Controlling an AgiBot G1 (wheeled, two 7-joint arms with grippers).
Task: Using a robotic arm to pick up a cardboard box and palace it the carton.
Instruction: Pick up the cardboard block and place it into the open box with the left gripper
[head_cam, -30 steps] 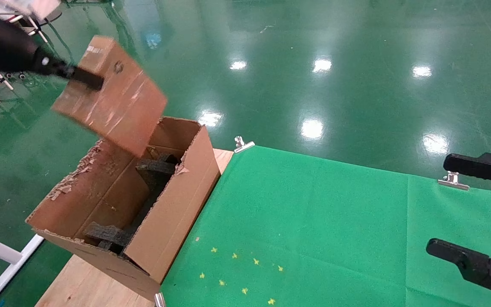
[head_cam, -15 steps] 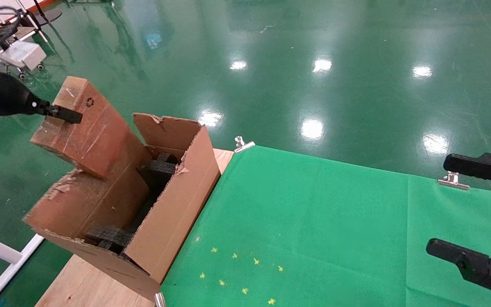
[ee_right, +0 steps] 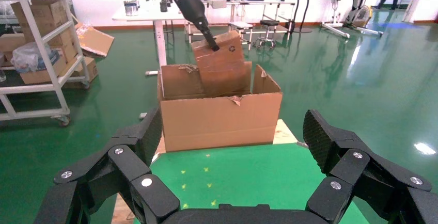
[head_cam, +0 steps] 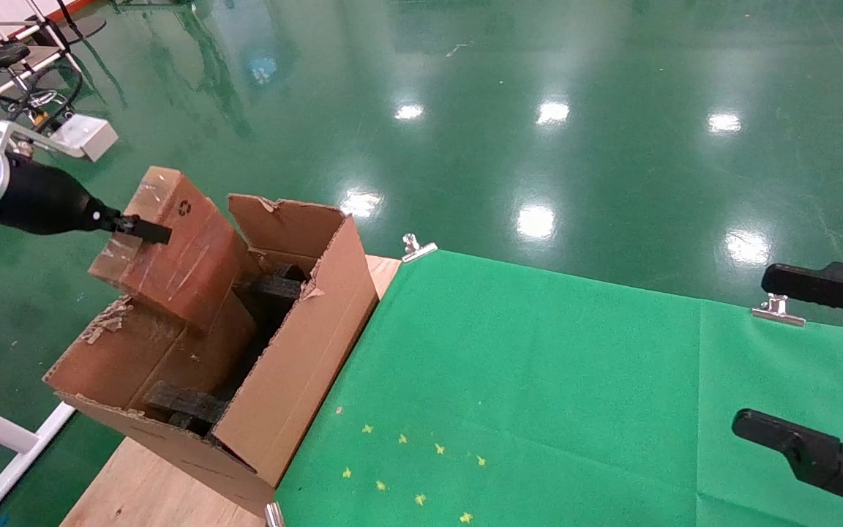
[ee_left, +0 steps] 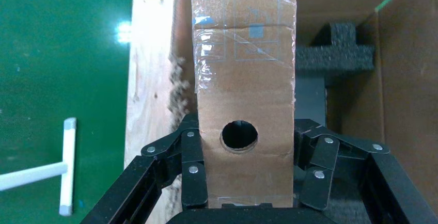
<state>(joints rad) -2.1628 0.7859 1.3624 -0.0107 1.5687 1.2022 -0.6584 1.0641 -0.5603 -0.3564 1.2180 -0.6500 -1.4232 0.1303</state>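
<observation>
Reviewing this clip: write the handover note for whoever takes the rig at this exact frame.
Left gripper: shut on the cardboard box, held tilted, its lower end already inside the carton on its left side.
Right gripper: open, empty, parked over the green cloth.
Carton stands on the wooden board, foam pieces inside.
Done: box picked up and brought into the carton's mouth.
Left: lower it fully, release, withdraw the left arm.

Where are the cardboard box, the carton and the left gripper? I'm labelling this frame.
cardboard box (head_cam: 187,252), head view, taped broad face.
carton (head_cam: 297,366), head view, outer side wall.
left gripper (ee_left: 243,182), left wrist view, between its fingertips, jaws clamping the box.
</observation>
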